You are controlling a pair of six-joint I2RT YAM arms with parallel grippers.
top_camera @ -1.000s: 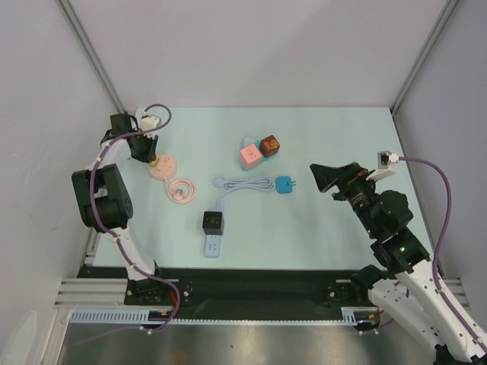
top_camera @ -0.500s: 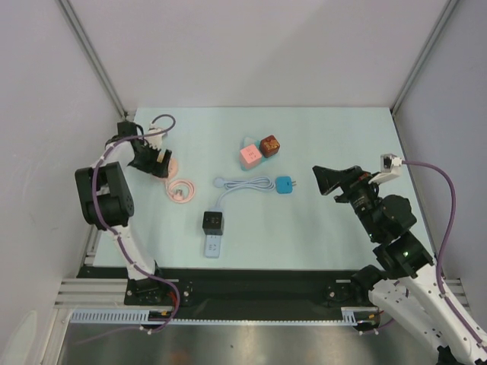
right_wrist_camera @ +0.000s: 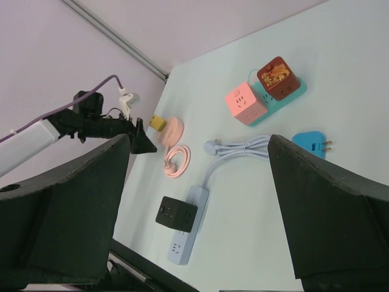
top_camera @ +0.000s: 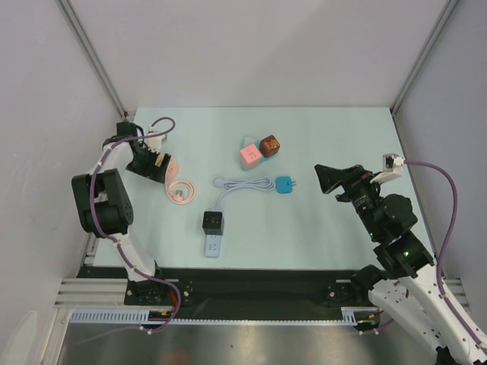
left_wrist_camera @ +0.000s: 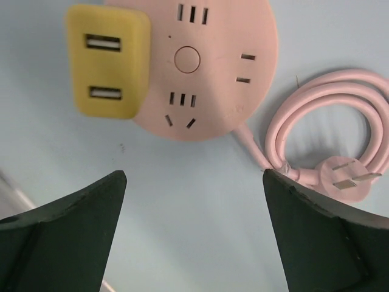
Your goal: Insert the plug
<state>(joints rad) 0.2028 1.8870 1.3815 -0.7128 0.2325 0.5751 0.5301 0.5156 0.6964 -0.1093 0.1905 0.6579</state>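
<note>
The left tool [left_wrist_camera: 194,182] stands wide with nothing between its dark, wedge-shaped fingers [left_wrist_camera: 73,225], just over the pale blue bench [left_wrist_camera: 182,243]. Beyond its tips lies the pink socket disc [left_wrist_camera: 213,67], round, smooth and matte, with slotted outlets around a central button. The yellow plug [left_wrist_camera: 108,61], a soft-cornered block with two USB slots in its face, sits on the disc's left edge and overhangs the rim; whether its pins are fully home I cannot tell from above. The disc's pink cord [left_wrist_camera: 328,131] lies coiled beside it, ending in a flat three-pin head [left_wrist_camera: 347,177].

The right tool [right_wrist_camera: 199,143] is also wide and empty, well apart at the bench's right side. Its wrist view shows the rest clearly: a pink cube [right_wrist_camera: 245,103] and a glossy brown-red cube [right_wrist_camera: 278,78] on a teal base [right_wrist_camera: 276,108], a blue plug [right_wrist_camera: 310,145] beside a bundled cord [right_wrist_camera: 243,146], and a black cube [right_wrist_camera: 176,214] on a pale blue strip [right_wrist_camera: 182,240]
</note>
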